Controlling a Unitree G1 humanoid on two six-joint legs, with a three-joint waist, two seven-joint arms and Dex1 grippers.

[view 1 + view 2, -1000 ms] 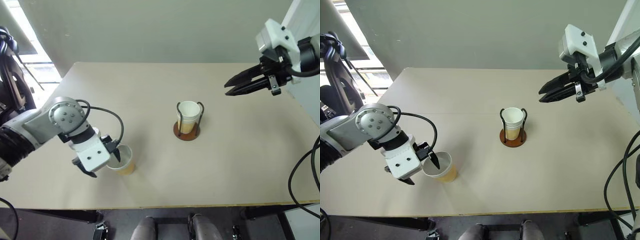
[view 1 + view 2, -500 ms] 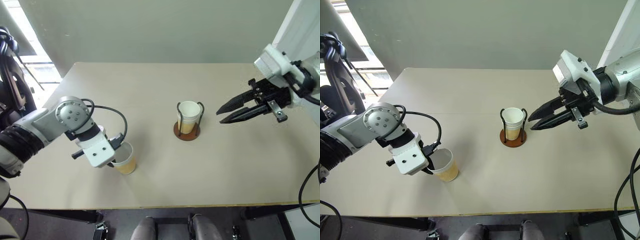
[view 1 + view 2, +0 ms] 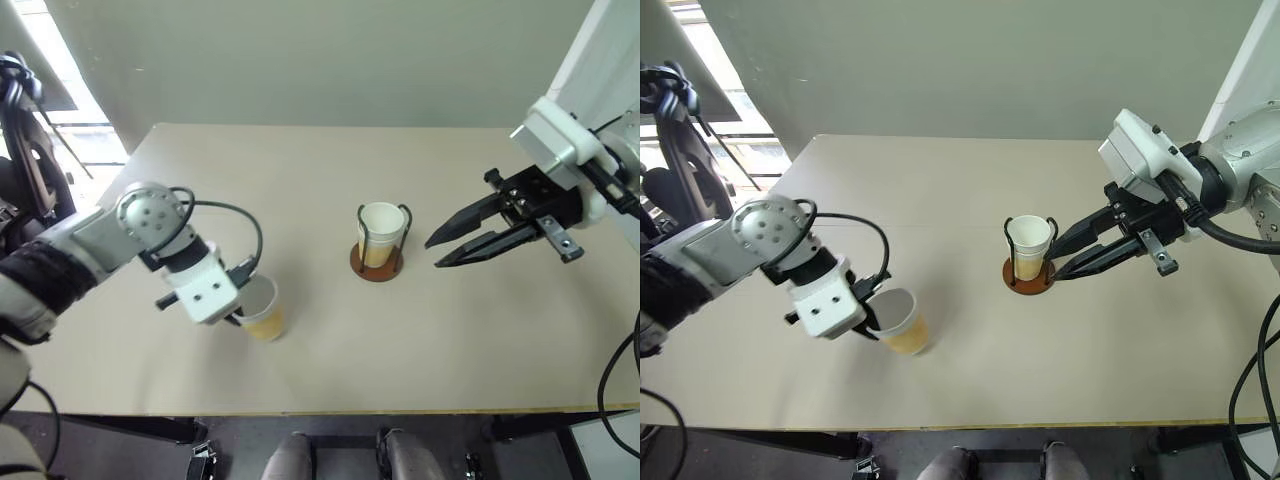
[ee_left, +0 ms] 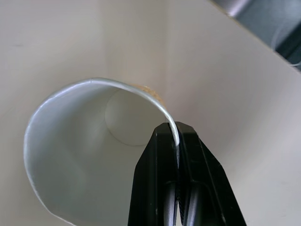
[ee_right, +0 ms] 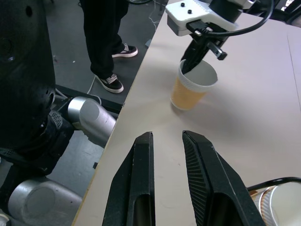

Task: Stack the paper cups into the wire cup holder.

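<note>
Near the table's (image 3: 330, 180) front edge, toward its left side, the left gripper (image 3: 240, 312) has its two black fingers (image 4: 164, 155) pinched on the rim of a paper cup (image 3: 262, 312), one finger inside the white wall and one outside, and the cup leans a little. To do this step well, my judgement is that the cup should be lifted straight up before it is carried across, kept mouth-up, and brought down squarely over the wire cup holder (image 3: 378, 262) so that it nests into the cups in the holder (image 3: 379, 230); a pinch on thin paper can let the cup swing or crease, so a slow, steady carry would help. That arm reaches in from the left edge with its wrist bent steeply down onto the cup. Farther back, about mid-table, the holder stands upright with cups already seated between its loops. Beside it on the right side, the right gripper (image 3: 447, 246) hangs above the table empty, jaws apart, pointing leftward and somewhat down toward the holder, apart from it. Past the table's front edge, a person's legs (image 5: 106, 42) stand on the floor.
</note>
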